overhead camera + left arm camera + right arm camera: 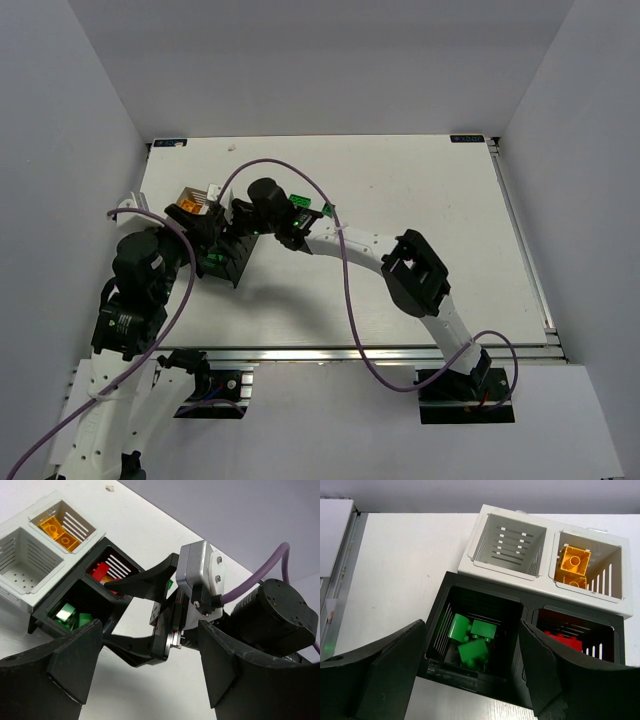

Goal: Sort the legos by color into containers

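Note:
The containers sit clustered together. A black bin point(520, 611) holds green legos point(472, 640) in one compartment and red legos point(565, 641) in the other. Behind it, a white bin point(547, 550) has one empty compartment and one with two yellow-orange legos point(575, 560). My right gripper point(472, 667) hangs open over the green compartment with nothing between its fingers. My left gripper point(150, 680) is open and empty beside the bins, facing the right gripper point(112, 612). In the top view both grippers crowd the black bin point(225, 265).
Two green bricks point(300, 203) point(328, 210) lie on the white table just right of the cluster, behind the right arm. A purple cable point(345, 270) loops over the right arm. The table's metal rail point(520, 230) runs along the right edge.

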Controlling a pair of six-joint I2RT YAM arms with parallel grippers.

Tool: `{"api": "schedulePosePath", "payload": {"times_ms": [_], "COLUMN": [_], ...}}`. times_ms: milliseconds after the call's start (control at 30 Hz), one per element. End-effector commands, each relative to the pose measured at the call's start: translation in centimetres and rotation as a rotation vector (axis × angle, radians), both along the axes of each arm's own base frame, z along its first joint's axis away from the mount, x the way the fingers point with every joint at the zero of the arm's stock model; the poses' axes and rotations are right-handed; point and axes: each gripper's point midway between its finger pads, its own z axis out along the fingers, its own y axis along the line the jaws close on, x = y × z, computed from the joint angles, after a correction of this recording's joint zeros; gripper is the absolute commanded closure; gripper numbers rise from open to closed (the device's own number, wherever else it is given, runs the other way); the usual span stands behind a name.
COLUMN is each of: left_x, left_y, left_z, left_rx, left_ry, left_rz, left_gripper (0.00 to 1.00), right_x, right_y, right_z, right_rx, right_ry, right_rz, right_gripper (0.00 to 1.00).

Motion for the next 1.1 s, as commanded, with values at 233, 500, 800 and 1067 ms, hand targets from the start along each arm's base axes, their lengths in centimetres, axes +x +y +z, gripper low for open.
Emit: {"api": "schedulePosePath", "payload": {"times_ms": [233,500,800,1067], "left_x": [2.4,6.8,12.6,15.7], "left_y": [-3.6,-8.5,-13.8,-15.1], "left_z": [0.4,-5.2,-8.9,-8.0], "left_rx": [-0.06,-0.182,-0.131,-0.127], "left_ry": [-0.031,0.167,0.381,0.388], "left_rz": [-0.162,-0.307,-0.226,-0.161], "left_gripper": [0.43,0.66,0.24,0.21], "right_x": [4.1,8.5,10.1,15.3], "right_y": [-7.0,-21.1,-30.6,-31.2], "right_z": [8.6,7.1,1.1,-4.6], "right_rx": [0.048,-0.08,-0.224,-0.375], "right_ry": [-0.207,0.03,0.088,0.102], "right_rz": [-0.205,-0.176,-0.4,-0.526], "right_gripper": [0.11,0.68,0.26,0.14]}}
